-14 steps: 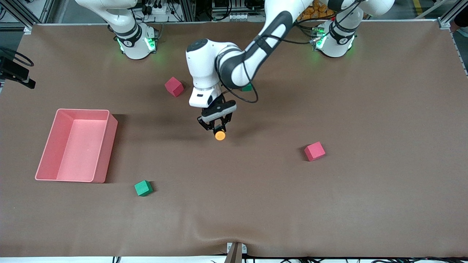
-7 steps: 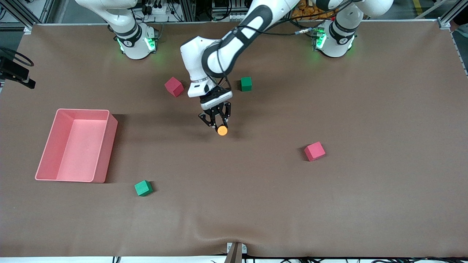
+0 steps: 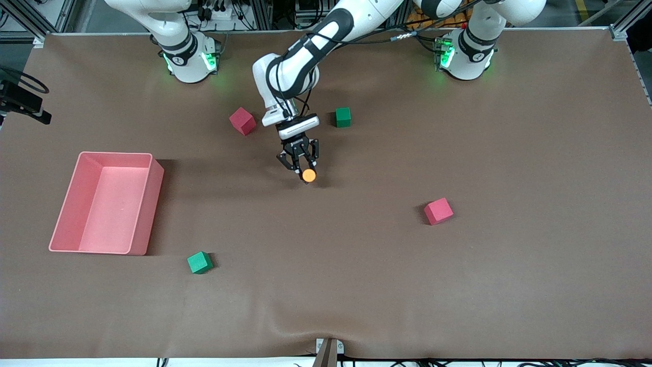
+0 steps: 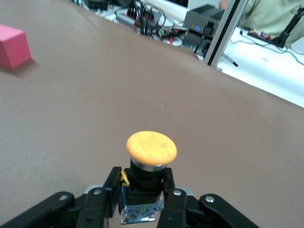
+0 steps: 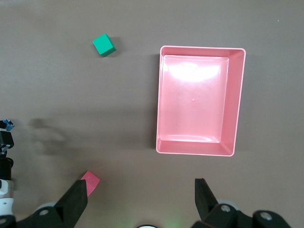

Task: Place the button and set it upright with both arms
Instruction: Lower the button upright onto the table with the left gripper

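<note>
From my station I see the left gripper (image 3: 304, 171) pinching the button (image 3: 308, 175), its jaws pressed onto the dark body while the round orange cap sticks out past the fingertips. In the left wrist view the button (image 4: 149, 161) sits between the 2 black fingers (image 4: 173, 202), cap clear of them, with the brown desk (image 4: 85, 109) spreading out around it. The left arm (image 3: 305, 51) reaches in from its base toward the middle of the desk (image 3: 509, 280), and the gripper with the button is low over bare desk there; I cannot tell whether the button touches the surface.

The right gripper (image 5: 141, 202) waits with its jaws spread wide and nothing between them, looking down over the pink bin (image 5: 237, 95). That bin (image 3: 147, 204) sits toward the right arm's end of the desk.

I count 4 foam cubes: 1 red cube (image 3: 242, 121) and 1 green cube (image 3: 343, 116) flank the left arm's wrist, both farther from the front camera than the button; a 2nd red cube (image 3: 438, 211) lies toward the left arm's end, and a 2nd green cube (image 3: 199, 262) lies near the bin's nearer corner.
</note>
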Robot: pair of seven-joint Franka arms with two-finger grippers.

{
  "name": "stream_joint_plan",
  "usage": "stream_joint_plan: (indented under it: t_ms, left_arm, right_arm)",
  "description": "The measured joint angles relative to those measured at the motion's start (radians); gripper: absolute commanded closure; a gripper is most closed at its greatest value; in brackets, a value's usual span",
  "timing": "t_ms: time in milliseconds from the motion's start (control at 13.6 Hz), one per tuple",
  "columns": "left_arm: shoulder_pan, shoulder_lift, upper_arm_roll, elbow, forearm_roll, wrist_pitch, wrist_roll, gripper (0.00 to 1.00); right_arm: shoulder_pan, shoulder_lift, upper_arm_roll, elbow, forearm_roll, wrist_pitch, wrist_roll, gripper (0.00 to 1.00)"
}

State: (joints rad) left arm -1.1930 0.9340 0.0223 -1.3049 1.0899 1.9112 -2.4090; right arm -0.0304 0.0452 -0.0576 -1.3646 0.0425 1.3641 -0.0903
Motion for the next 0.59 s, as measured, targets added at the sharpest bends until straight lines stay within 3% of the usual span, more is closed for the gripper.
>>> stream_joint_plan:
  t_ms: [294, 589]
  left_arm:
    - [-0.034, 0.063, 0.005, -0.004, 0.049, -0.042, -0.076, 0.98]
    - [-0.040, 0.066, 0.009, -0.002, 0.052, -0.044, -0.111, 0.98]
  right_arm:
    - [0.001, 0.000, 0.003, -0.005, 0.000, -0.025, 0.000, 0.00]
    - [0.001, 0.000, 0.003, -0.006, 0.000, -0.033, -0.001, 0.00]
